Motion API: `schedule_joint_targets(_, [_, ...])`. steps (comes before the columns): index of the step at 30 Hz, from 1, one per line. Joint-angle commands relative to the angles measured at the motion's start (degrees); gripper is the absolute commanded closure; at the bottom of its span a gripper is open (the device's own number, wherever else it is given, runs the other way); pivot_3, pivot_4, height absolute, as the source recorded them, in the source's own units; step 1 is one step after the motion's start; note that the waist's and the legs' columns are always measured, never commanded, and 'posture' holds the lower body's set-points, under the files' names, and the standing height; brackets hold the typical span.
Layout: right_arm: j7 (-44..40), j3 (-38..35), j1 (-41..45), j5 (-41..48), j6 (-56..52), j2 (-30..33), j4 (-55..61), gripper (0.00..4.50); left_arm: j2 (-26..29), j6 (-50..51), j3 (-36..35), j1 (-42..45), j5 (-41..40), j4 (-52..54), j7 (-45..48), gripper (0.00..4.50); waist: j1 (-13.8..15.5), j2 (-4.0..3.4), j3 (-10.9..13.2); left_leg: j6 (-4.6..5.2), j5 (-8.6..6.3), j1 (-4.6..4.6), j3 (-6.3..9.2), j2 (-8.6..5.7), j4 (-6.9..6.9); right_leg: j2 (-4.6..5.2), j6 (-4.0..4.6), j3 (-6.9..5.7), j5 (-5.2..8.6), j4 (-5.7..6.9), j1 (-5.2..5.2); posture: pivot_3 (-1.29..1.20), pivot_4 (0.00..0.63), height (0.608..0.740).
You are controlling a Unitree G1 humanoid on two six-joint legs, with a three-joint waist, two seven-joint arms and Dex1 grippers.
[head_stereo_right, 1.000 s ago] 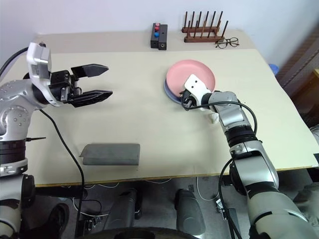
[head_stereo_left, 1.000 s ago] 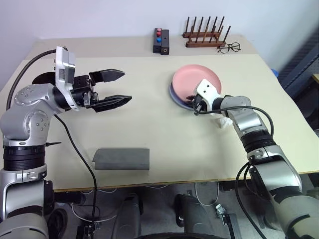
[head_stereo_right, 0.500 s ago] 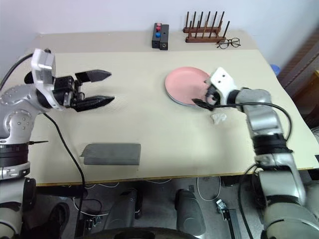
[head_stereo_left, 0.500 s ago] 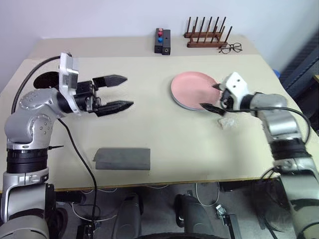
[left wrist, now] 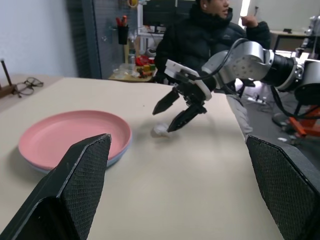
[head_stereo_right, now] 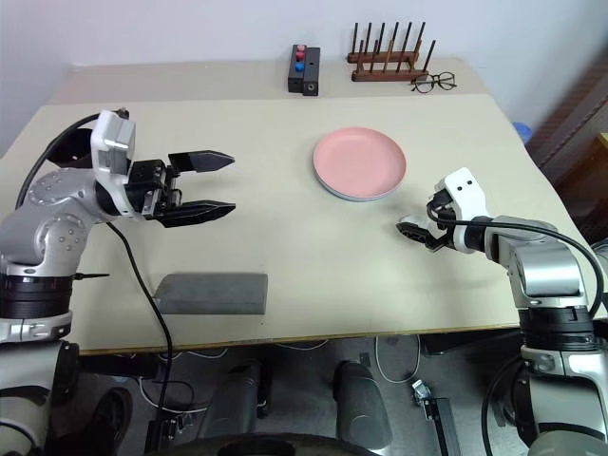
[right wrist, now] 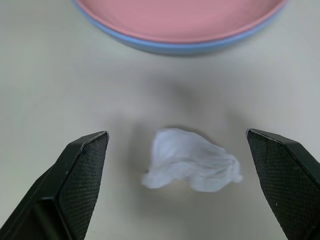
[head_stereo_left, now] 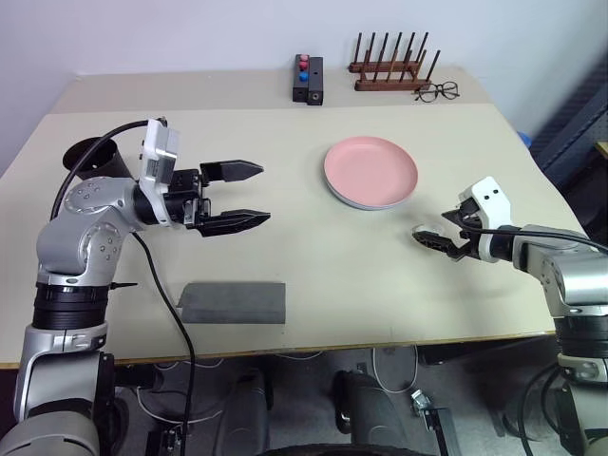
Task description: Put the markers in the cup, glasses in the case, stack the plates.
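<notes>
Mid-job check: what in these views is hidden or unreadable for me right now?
- Tall matte black cup: the left arm covers most of it in the eye views, so its contents are unseen.
- Flat grey felt case: its inside is not visible.
- Light blue plate: the pink plate covers all but its rim.

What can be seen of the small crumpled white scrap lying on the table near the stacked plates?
The crumpled white scrap, like tissue or thin plastic, is a loose wrinkled wad with folds, lying flat on the beige table. It sits just short of the round pink plate stacked on the light blue plate, apart from both. The open right gripper points at it with the black fingers either side; nothing touches it.
</notes>
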State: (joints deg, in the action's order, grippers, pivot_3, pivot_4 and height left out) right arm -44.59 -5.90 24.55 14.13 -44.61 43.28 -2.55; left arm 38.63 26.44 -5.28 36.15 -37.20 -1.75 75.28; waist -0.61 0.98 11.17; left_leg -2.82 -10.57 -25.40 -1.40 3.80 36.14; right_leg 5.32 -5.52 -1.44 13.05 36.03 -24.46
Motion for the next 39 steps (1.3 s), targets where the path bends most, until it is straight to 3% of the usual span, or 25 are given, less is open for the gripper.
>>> schedule_joint_targets(1, [2.24,0.62,0.79,-1.51,-0.1,0.2,-1.73,0.03,0.44,-1.03,-0.54,1.14,0.0,0.63,0.55,0.0,-0.04,0.0,0.0,0.0,0.0,0.0,0.0,0.0,0.0,0.0,0.0,0.0,0.0,0.0,0.0,0.0,0.15,0.74])
schedule_joint_targets(3, [2.16,1.07,1.11,-1.21,-0.72,0.19,-2.61,0.03,0.66,-0.89,-0.74,0.85,0.0,0.88,0.54,0.0,-0.01,0.0,0.0,0.0,0.0,0.0,0.0,0.0,0.01,0.0,0.0,0.0,0.0,0.0,0.0,0.0,0.15,0.74])
schedule_joint_targets(6, [0.46,2.14,1.42,-0.33,-1.74,0.41,-2.64,0.81,1.09,-0.91,-1.07,0.46,0.04,1.13,0.55,0.0,-0.05,0.0,0.0,0.0,0.0,0.0,0.0,0.0,0.01,0.0,0.0,0.0,0.0,0.0,0.0,0.0,0.15,0.74])
schedule_joint_targets(13, [0.92,2.15,4.65,0.13,-1.16,-0.59,-4.46,4.45,1.58,-0.7,-1.83,-0.47,-0.33,1.96,-0.27,0.0,-0.14,0.0,0.0,0.0,0.0,0.0,0.0,0.0,0.0,0.0,0.0,0.0,0.0,0.0,0.0,0.0,0.15,0.74])
schedule_joint_targets(21, [-7.33,0.1,7.42,6.74,0.07,2.17,3.16,4.45,2.03,-0.75,-2.29,-0.63,-0.56,1.91,-0.73,0.0,-0.06,0.0,0.0,0.0,0.0,-0.01,0.0,0.0,0.0,0.0,0.0,0.0,0.0,0.0,-0.01,0.0,0.15,0.74])
schedule_joint_targets(30, [-5.33,3.44,11.57,2.42,7.22,0.33,-4.78,4.45,1.86,-0.66,-2.29,-0.35,-0.59,2.32,-1.19,0.0,0.09,0.0,0.0,0.0,0.0,-0.03,0.0,0.0,-0.03,0.0,0.0,0.0,0.01,-0.05,-0.01,0.0,0.15,0.74])
schedule_joint_targets(34, [-3.01,3.28,12.3,1.98,3.85,-0.14,-8.37,3.25,2.3,-0.21,-2.81,-1.13,-1.03,3.01,-1.53,0.0,-0.09,0.0,0.0,0.0,0.0,-0.06,-0.01,0.0,-0.02,0.0,-0.01,0.0,0.0,-0.09,-0.01,0.0,0.15,0.74])
schedule_joint_targets(39, [0.97,4.6,13.03,-0.95,3.44,-1.0,-10.49,0.77,2.18,-0.07,-2.88,-1.13,-1.56,3.51,-1.86,0.0,-0.12,0.0,0.0,0.0,0.0,-0.04,-0.01,0.0,-0.03,0.0,0.0,0.0,0.0,-0.05,-0.03,0.0,0.15,0.74])
